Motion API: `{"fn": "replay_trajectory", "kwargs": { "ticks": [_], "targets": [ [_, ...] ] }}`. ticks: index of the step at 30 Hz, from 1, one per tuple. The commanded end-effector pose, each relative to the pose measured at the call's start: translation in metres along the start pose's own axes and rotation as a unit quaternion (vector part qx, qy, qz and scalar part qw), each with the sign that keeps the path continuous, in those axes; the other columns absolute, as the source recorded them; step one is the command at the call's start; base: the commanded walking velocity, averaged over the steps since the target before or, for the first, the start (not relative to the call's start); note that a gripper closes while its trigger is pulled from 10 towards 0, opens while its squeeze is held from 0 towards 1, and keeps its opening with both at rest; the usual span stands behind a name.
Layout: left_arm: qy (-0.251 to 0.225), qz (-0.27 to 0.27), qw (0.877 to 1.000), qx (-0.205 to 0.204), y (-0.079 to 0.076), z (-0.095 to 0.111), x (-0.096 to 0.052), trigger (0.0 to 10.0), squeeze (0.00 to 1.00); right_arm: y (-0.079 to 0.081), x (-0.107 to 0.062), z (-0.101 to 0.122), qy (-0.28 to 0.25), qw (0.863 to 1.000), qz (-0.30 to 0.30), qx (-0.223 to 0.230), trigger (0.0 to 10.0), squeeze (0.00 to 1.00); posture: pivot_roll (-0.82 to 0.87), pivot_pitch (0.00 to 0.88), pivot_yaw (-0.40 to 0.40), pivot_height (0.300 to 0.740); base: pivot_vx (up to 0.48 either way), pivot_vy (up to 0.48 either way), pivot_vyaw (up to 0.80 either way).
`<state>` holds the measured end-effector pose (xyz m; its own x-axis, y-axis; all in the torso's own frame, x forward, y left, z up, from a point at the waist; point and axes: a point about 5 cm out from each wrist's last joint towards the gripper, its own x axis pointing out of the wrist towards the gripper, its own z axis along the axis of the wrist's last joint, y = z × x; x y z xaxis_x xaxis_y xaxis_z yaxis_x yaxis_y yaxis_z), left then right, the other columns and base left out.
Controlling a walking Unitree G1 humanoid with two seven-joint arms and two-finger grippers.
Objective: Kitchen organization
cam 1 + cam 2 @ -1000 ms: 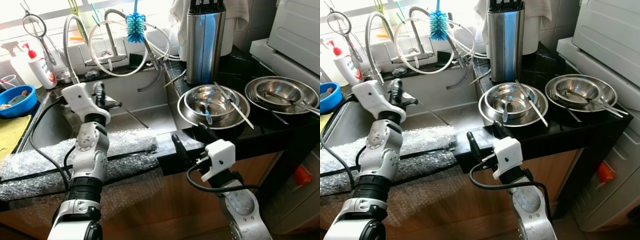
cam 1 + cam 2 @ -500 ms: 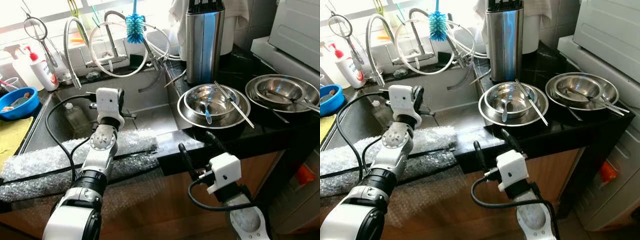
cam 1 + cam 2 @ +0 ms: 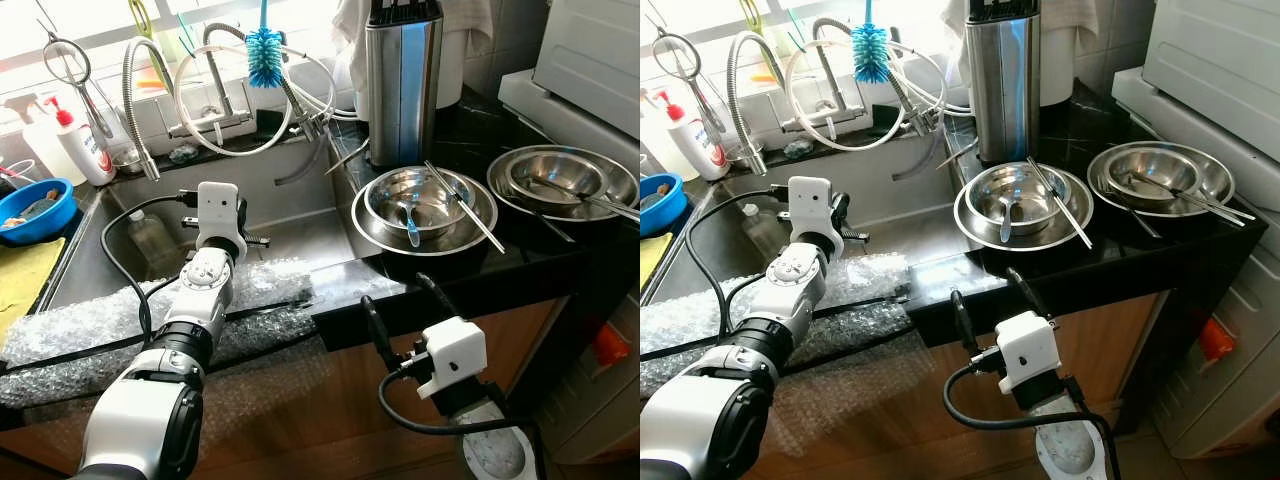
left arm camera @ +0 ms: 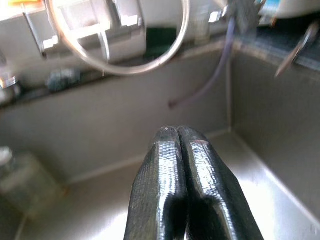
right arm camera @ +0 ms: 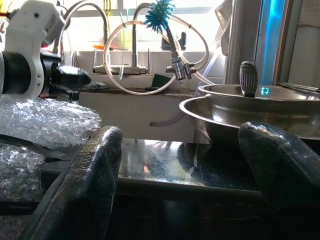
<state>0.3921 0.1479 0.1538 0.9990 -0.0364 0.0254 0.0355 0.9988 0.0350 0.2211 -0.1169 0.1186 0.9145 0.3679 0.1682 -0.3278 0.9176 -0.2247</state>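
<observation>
While my left gripper (image 4: pixel 178 145) reaches over the sink (image 3: pixel 290 235) with its two black fingers pressed together and holding nothing, my right gripper (image 3: pixel 992 290) hangs below the edge of the black counter (image 3: pixel 470 270) with fingers spread wide and empty. Nested steel bowls (image 3: pixel 425 205) carrying a spoon (image 3: pixel 411 222) and chopsticks (image 3: pixel 465 207) stand on the counter just right of the sink; bubble wrap (image 3: pixel 130 320) lies along the sink's front rim.

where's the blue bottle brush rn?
In the left eye view, the blue bottle brush hangs at the top centre, above the sink, among the looped faucet hoses and left of the steel knife block.
</observation>
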Motion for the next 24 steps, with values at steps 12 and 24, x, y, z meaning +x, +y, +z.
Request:
{"fn": "replay_trajectory", "kwargs": {
  "ticks": [12, 24],
  "targets": [
    [0.083, 0.012, 0.996, 0.002, -0.001, -0.023, -0.003, 10.0, 0.00, 0.005, 0.001, 0.008, -0.012, 1.000, 0.001, 0.002, 10.0, 0.00, -0.16, 0.000, 0.197, 0.740, 0.000, 0.000, 0.00],
    [0.101, 0.002, 0.995, -0.003, -0.003, -0.027, -0.004, 10.0, 1.00, 0.004, 0.002, 0.007, -0.009, 1.000, 0.001, 0.001, 10.0, 0.00, -0.16, 0.000, 0.192, 0.740, 0.000, 0.000, 0.00]
  ]
}}
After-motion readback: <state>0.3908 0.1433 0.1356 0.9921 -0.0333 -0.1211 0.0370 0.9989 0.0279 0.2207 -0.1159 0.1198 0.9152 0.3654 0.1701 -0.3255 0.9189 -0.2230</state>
